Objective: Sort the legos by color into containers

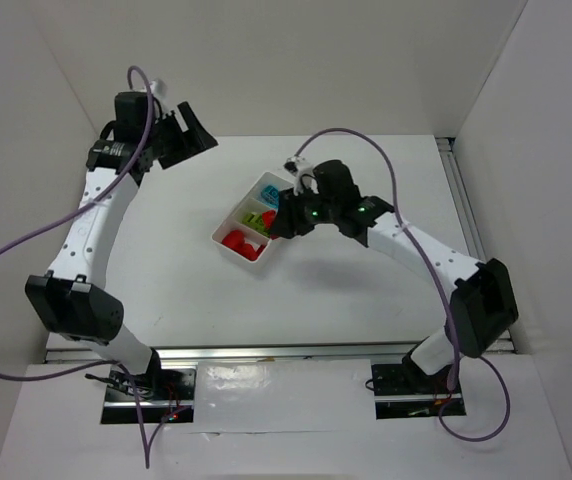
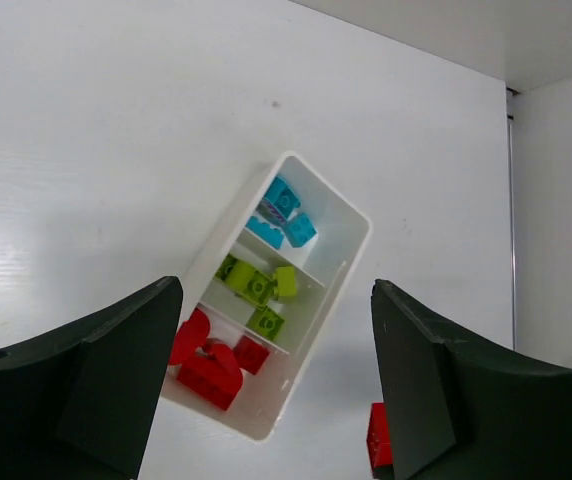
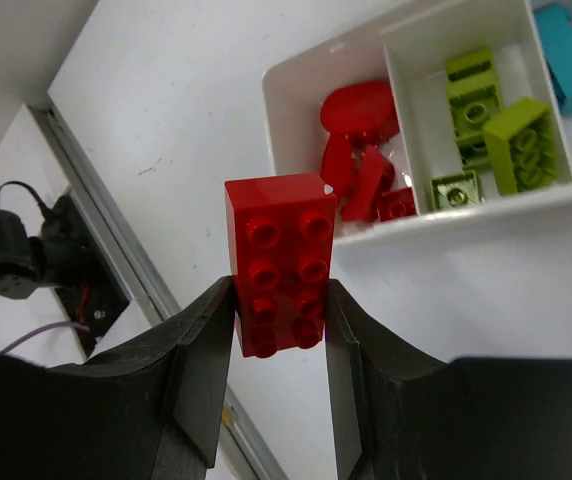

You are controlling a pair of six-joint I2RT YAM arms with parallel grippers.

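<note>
Right fingers (image 3: 196, 370) tight on red brick (image 3: 279, 265), lower end hidden; left fingers (image 2: 96, 370) wide, away from tray (image 2: 328, 262)

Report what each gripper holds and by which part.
Right gripper clamps the red brick by its two long sides, near the lower end. Left gripper is open, holding nothing.

Robotics lab test cell; plain white board walls (image 1: 316, 60) enclosing a white tabletop (image 1: 186, 290); aluminium rail (image 1: 266, 352) along near edge; loose purple cables (image 1: 341, 131).
</note>
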